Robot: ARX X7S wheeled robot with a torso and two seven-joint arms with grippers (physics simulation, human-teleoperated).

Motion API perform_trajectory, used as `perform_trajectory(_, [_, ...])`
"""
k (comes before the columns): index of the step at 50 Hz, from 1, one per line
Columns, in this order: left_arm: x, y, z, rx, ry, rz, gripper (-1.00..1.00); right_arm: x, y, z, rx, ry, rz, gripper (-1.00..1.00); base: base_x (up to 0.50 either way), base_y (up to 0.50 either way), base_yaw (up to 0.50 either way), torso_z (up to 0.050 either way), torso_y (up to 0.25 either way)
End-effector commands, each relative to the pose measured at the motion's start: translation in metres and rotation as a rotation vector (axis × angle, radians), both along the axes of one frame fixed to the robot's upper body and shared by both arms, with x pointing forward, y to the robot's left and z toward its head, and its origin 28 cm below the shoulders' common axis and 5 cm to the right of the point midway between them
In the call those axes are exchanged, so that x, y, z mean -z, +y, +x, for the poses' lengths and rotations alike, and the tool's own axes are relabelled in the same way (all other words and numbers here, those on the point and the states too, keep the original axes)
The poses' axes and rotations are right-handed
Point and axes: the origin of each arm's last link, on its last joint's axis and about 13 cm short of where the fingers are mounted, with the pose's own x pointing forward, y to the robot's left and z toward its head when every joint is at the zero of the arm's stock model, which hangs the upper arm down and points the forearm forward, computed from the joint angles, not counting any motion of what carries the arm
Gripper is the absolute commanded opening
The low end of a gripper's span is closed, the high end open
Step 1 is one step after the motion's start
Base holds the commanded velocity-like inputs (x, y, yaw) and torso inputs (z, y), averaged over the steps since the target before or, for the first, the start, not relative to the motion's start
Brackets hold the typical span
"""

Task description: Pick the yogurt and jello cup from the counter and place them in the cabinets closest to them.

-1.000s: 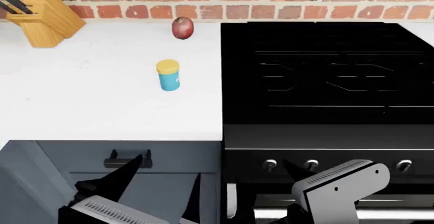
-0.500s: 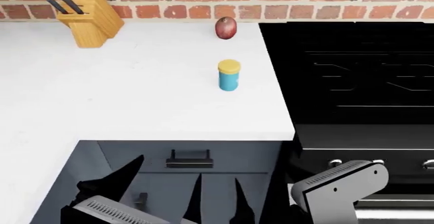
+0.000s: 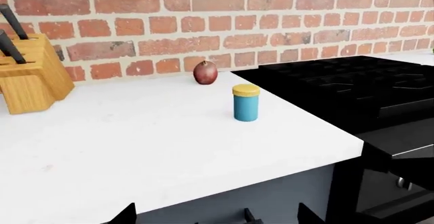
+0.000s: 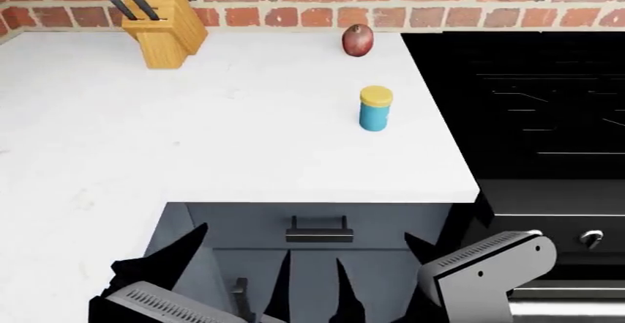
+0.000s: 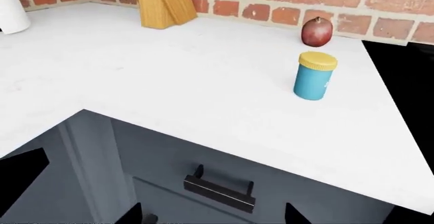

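Only one of the yogurt and the jello cup seems to be in view. The white counter [image 4: 195, 140] runs under a brick wall and turns a corner towards me at the left; it also shows in the left wrist view [image 3: 135, 148] and the right wrist view [image 5: 169, 76]. My left gripper [image 4: 233, 273] and right gripper [image 4: 383, 275] hang low in front of the grey cabinets, below the counter's front edge. Both are open and empty, with the fingertips wide apart in the left wrist view [image 3: 217, 219] and the right wrist view [image 5: 211, 219].
A blue jar with a yellow lid [image 4: 375, 108] stands near the counter's right end, a reddish-brown round vegetable [image 4: 358, 40] behind it by the wall. A wooden knife block [image 4: 163, 23] stands at the back. The black stovetop [image 4: 547, 96] adjoins at right. A drawer handle [image 4: 320, 229] is below the counter edge.
The head view has swung left: the jar, vegetable and knife block have shifted right in the picture, and the counter's left corner run has come into view. The grippers stay open.
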Motion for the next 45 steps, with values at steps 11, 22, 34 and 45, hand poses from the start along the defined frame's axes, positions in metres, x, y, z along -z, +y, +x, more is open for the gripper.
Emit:
perform_trajectory(11, [-0.0002, -0.0011, 0.0000, 0.002, -0.001, 0.000, 1.00, -0.0002, -0.0013, -0.0001, -0.002, 0.006, 0.010, 1.00, 0.00, 0.28, 0.00, 0.000, 0.000])
perform_trajectory(22, [-0.0005, -0.0009, -0.0007, 0.001, -0.002, 0.000, 1.00, -0.0007, -0.0008, -0.0006, -0.008, 0.007, 0.012, 1.00, 0.34, 0.00, 0.00, 0.000, 0.000])
perform_trajectory(34, [-0.0015, -0.0010, -0.0012, 0.002, -0.005, 0.002, 1.00, -0.0019, -0.0004, -0.0014, -0.013, 0.002, 0.008, 1.00, 0.50, 0.00, 0.00, 0.000, 0.000])
perform_trajectory(45, [-0.0012, -0.0004, -0.0010, 0.002, -0.006, 0.000, 1.00, -0.0020, 0.0001, -0.0016, -0.012, 0.003, 0.010, 1.00, 0.50, 0.00, 0.00, 0.000, 0.000])
